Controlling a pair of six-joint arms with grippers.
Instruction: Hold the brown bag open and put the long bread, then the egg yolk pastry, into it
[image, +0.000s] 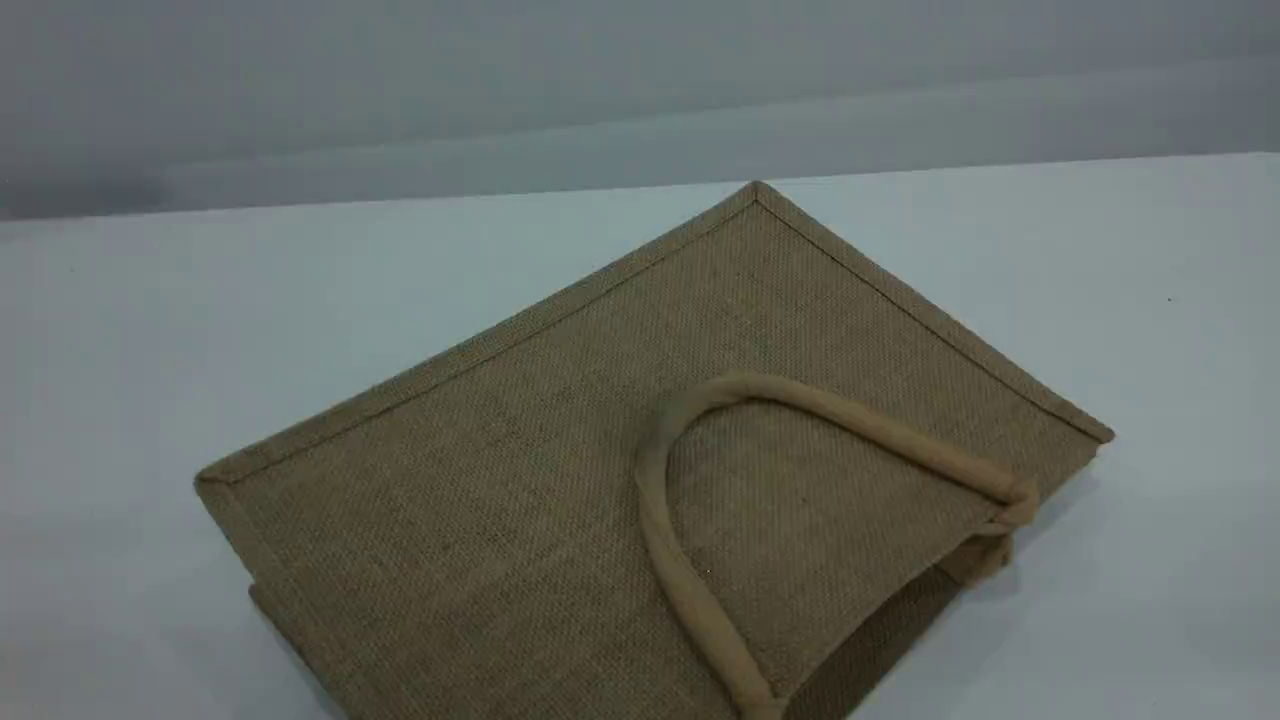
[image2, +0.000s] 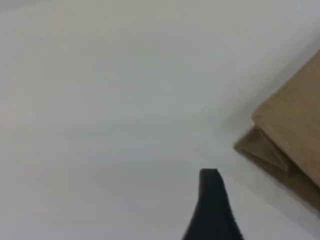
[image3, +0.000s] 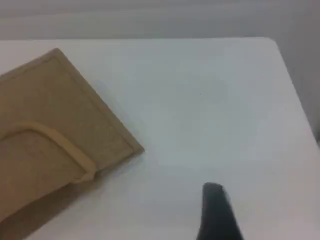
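Observation:
The brown bag (image: 520, 480) lies flat on its side on the white table (image: 150, 330), with one beige loop handle (image: 860, 425) resting on its upper face and its mouth toward the lower right. Neither arm shows in the scene view. In the left wrist view, a corner of the bag (image2: 295, 120) is at the right, and my left gripper's dark fingertip (image2: 210, 200) hangs over bare table beside it, holding nothing. In the right wrist view, the bag (image3: 45, 110) and its handle (image3: 60, 142) lie to the left of my right gripper's fingertip (image3: 215, 210). The long bread and the egg yolk pastry are out of view.
A grey wall stands behind the table's far edge (image: 400, 195). The table's right edge (image3: 295, 85) shows in the right wrist view.

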